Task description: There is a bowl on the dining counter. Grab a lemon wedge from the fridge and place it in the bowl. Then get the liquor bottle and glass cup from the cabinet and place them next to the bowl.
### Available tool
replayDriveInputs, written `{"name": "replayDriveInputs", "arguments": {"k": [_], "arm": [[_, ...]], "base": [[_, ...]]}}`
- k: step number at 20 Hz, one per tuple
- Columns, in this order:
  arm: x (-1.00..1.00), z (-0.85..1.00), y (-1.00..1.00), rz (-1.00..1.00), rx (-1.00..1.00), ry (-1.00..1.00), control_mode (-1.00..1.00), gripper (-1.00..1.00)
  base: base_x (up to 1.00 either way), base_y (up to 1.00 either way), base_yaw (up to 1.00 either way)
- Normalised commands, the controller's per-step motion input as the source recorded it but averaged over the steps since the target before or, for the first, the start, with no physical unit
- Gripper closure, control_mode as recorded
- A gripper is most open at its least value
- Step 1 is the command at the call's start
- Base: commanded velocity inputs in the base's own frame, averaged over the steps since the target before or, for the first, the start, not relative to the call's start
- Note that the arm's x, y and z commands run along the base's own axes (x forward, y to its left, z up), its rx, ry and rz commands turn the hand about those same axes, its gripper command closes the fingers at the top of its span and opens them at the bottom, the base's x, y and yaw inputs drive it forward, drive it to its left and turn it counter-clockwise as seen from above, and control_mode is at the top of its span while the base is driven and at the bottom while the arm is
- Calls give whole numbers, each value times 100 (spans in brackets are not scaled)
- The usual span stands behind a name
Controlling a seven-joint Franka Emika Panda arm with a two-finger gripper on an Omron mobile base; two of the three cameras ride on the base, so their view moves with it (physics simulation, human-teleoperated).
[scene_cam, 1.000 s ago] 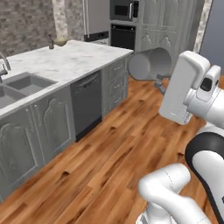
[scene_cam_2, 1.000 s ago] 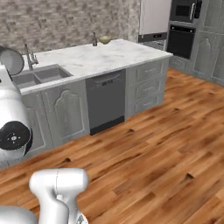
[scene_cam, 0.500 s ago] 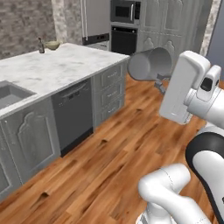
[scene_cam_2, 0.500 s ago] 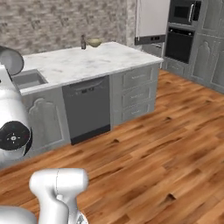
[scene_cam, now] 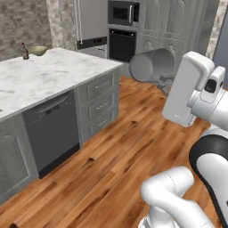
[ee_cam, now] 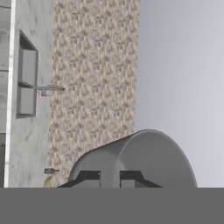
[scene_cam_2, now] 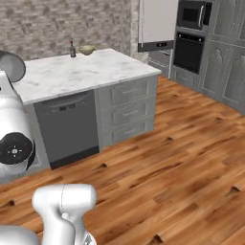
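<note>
My gripper [ee_cam: 110, 178] is shut on a grey glass cup [scene_cam: 151, 66], held up on its side at arm height; its rim also shows at the left edge [scene_cam_2: 12, 64]. In the hand view the cup [ee_cam: 144, 157] bulges over the dark fingertips [ee_cam: 89, 177]. A tan bowl [scene_cam: 38, 50] stands at the far end of the marble dining counter [scene_cam: 53, 75], with the small liquor bottle [scene_cam: 25, 51] just beside it. Both show again, bowl [scene_cam_2: 87, 49] and bottle [scene_cam_2: 72, 49]. The lemon wedge cannot be made out.
A dishwasher [scene_cam: 51, 129] and drawers [scene_cam: 98, 107] front the counter. Fridge [scene_cam: 91, 22], wall oven [scene_cam: 122, 44] and microwave [scene_cam: 122, 12] line the back wall. Wood floor [scene_cam_2: 182, 158] stretches between them. A sink [ee_cam: 26, 81] with a faucet shows in the hand view.
The base has driven along the counter, so the whole scene has shifted; the sink has slid out of both base views and the bowl end is nearer. The cup stays held.
</note>
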Motion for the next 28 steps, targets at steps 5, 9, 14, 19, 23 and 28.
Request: {"name": "replayDriveInputs", "arguments": {"k": [5,9,14,19,23,28], "arm": [[0,0,0,0,0,0,100,100],[0,0,0,0,0,0,100,100],[0,0,0,0,0,0,100,100],[0,0,0,0,0,0,100,100],[0,0,0,0,0,0,100,100],[0,0,0,0,0,0,100,100]], "base": [[100,-90,3],[100,-77,2],[100,-58,11],[100,-39,21],[100,-32,24],[100,-30,30]]}}
